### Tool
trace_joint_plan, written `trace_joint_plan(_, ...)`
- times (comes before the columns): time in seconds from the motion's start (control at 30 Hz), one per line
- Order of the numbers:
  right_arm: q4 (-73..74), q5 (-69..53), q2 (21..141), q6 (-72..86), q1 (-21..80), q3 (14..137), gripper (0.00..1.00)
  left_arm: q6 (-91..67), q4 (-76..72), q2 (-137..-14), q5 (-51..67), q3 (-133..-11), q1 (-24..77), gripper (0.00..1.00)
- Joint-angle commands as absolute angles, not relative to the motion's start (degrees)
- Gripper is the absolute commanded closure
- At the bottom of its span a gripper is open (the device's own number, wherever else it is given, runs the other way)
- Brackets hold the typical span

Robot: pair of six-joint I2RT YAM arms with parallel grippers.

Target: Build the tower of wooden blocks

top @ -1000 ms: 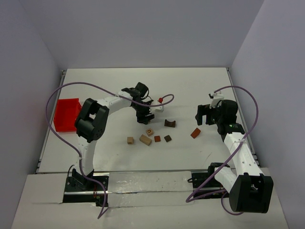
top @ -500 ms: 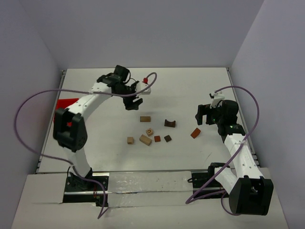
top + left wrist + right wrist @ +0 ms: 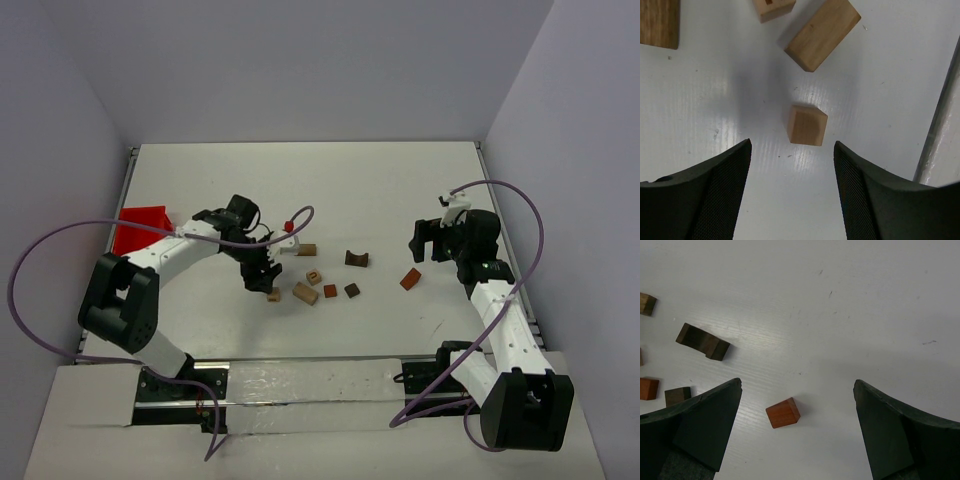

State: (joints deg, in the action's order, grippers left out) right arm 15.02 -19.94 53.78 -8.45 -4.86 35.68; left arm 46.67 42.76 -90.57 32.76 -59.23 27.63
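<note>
My left gripper [image 3: 791, 144] hangs fingers apart over the tan cube [image 3: 807, 125]; it sits askew and nearer one finger, so closing may shove it into the longer block [image 3: 822, 34], I reckon. The other blocks [image 3: 330, 291] lie loose mid-table, nothing stacked, several cut off at my wrist views' edges. My right gripper [image 3: 797, 385] gapes wide, empty, above the red block [image 3: 783, 412].

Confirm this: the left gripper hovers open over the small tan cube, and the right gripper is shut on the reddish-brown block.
No. The right gripper is open, the reddish-brown block lying untouched below it, as the right wrist view shows. The left gripper does hover open over the small tan cube.
</note>
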Motion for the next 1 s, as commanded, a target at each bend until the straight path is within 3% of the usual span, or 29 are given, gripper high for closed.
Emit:
trace_joint_plan(0.0, 14.2, -20.2, 54.1, -8.9, -4.7, 37.9, 0.00, 45.7, 37.3, -90.7, 35.8, -58.5, 27.6, 0.27)
trace_joint_plan(0.63, 14.0, -19.4, 56.4, -9.1, -4.7, 38.1, 0.00, 47.8, 31.1, -90.9, 34.7, -50.9, 28.7, 0.30)
trace_joint_plan(0.97, 14.0, -19.3, 56.7, -9.3, -4.7, 38.1, 0.00, 48.4, 26.5, -91.2, 34.1, -48.5, 29.2, 0.41)
